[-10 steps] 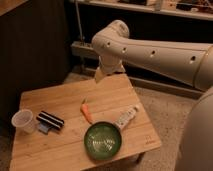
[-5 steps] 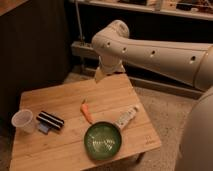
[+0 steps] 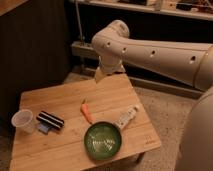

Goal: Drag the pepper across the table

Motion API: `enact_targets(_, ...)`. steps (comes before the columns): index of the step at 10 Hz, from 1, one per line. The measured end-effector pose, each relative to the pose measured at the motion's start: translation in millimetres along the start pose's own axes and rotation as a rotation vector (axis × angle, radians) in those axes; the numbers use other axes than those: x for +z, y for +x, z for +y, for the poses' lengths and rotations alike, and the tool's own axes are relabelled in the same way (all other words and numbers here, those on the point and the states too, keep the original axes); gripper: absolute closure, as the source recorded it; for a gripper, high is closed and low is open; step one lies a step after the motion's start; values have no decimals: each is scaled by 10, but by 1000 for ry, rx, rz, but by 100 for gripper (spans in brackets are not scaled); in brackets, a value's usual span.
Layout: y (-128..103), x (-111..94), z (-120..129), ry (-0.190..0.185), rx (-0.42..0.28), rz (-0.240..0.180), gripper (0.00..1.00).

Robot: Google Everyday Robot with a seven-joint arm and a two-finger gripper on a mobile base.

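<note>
Orange pepper [image 3: 86,112] lies on the table [image 3: 60,145], well apart from the raised tool [image 3: 100,75] — its grip unreadable.

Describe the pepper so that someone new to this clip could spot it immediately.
On the light wooden table, look near the middle, just behind the green bowl and beside the white tube. The pepper is the small slim tapered thing with a green stem, the only orange item there. The gripper hangs above the table's far edge, apart from it.
</note>
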State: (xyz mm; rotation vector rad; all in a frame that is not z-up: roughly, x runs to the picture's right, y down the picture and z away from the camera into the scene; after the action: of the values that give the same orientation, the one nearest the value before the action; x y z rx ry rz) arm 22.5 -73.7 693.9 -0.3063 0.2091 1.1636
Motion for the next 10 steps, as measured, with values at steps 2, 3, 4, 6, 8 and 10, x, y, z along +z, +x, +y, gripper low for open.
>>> enact_targets(2,0,0,0,0,0,0,20)
enact_targets(3,0,0,0,0,0,0,20)
enact_targets(4,0,1,0,0,0,0,20)
enact_targets(6,1,13,3,-2,-3,2,20)
enact_targets(8,4,138,71,-43,-23,25,20)
enact_targets(10,79,386,268,-92,-55,77,20)
